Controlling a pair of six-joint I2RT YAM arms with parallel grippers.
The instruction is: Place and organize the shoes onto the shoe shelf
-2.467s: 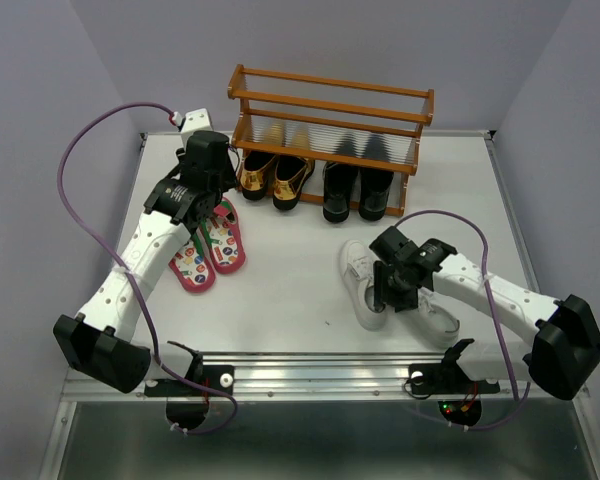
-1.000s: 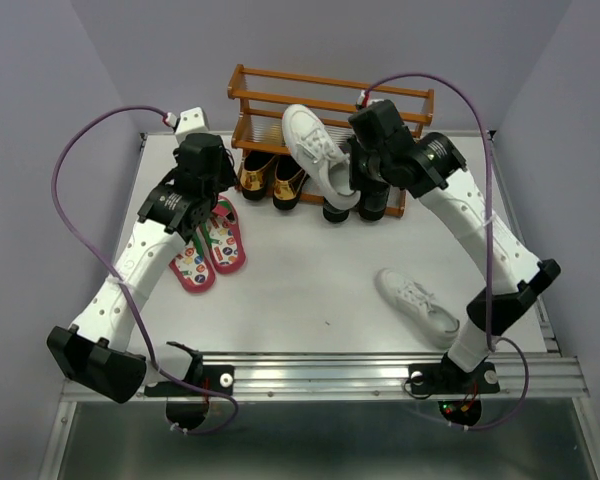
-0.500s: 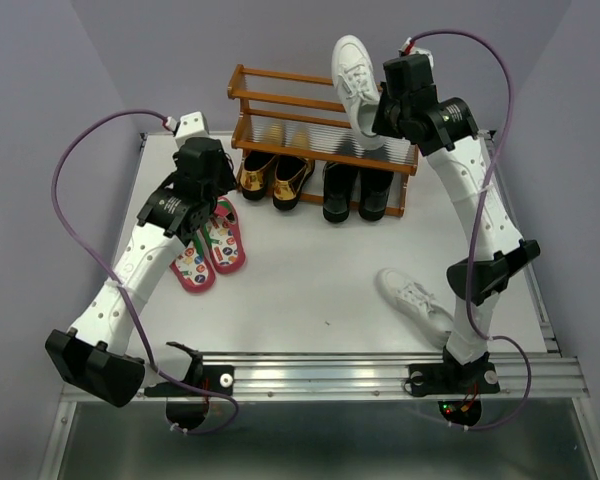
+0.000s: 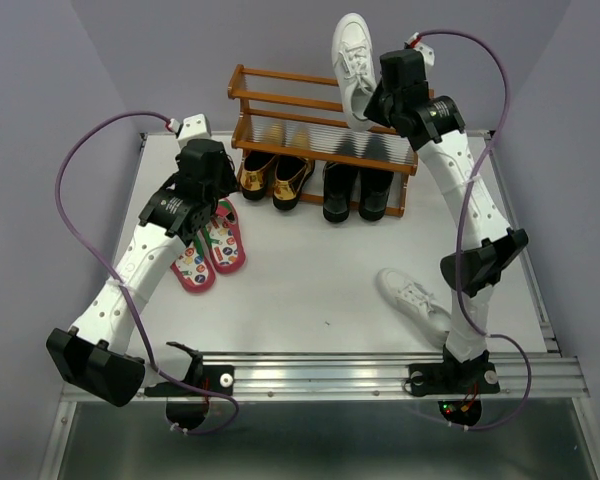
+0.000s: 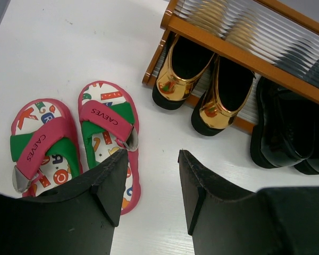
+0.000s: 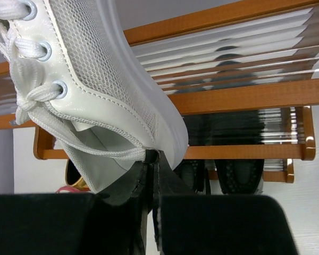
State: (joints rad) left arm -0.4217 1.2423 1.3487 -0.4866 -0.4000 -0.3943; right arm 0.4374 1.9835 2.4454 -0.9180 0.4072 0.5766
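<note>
My right gripper [image 4: 376, 100] is shut on the heel rim of a white sneaker [image 4: 352, 58], which it holds high over the shoe shelf [image 4: 310, 80], toe pointing up and away. From the right wrist, the sneaker [image 6: 95, 79] fills the upper left above the pinching gripper [image 6: 153, 159]. The other white sneaker [image 4: 417, 305] lies on the table near the right arm. Gold loafers [image 4: 273, 178] and black boots [image 4: 358, 190] stand on the lower tier. My left gripper [image 5: 151, 154] hangs open above the pink flip-flops [image 5: 103, 122], touching nothing.
The shelf's upper tier [image 6: 244, 95] of pale slats has nothing on it. A purple wall rises close behind the shelf. White table [image 4: 310, 280] stretches between the flip-flops [image 4: 210, 245] and the loose sneaker.
Over the last second my right arm has lifted the sneaker from in front of the shelf to above its top rail. The left arm has hardly moved.
</note>
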